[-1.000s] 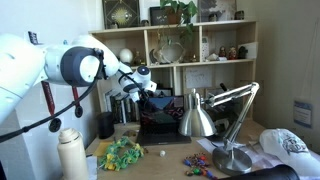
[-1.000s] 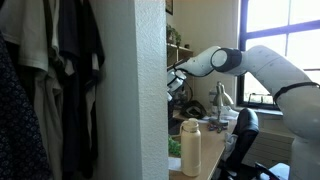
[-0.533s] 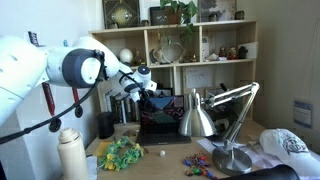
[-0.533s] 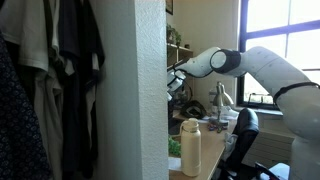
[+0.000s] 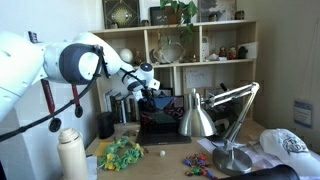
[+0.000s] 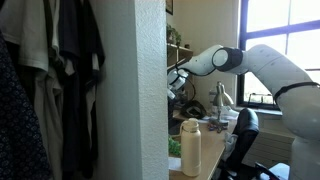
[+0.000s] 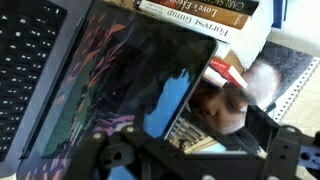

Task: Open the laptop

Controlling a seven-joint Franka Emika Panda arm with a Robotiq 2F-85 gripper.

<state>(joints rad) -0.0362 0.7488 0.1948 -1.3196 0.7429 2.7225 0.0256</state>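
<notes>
- Hanging over the desk in an exterior view, the gripper [image 5: 151, 87] is seen at the end of the white arm [image 5: 40, 65], just above the laptop [image 5: 160, 123]
- The laptop is found on the desk in front of the wooden shelf [image 5: 200, 50], with the silver lamp shade [image 5: 197, 119] just beside it
- Its lid is raised, and in the wrist view the keyboard [image 7: 25, 50] and a lit screen [image 7: 110, 90] with a colourful pattern are shown tilted across the frame
- A stack of books [image 7: 200, 12] is seen behind the top edge of the lid in the wrist view
- The gripper's dark parts are blurred along the bottom of the wrist view, and the jaws are wide open; nothing is seen held between them
- A pale bottle [image 5: 70, 152] is placed near the front of the desk, well apart from the laptop
</notes>
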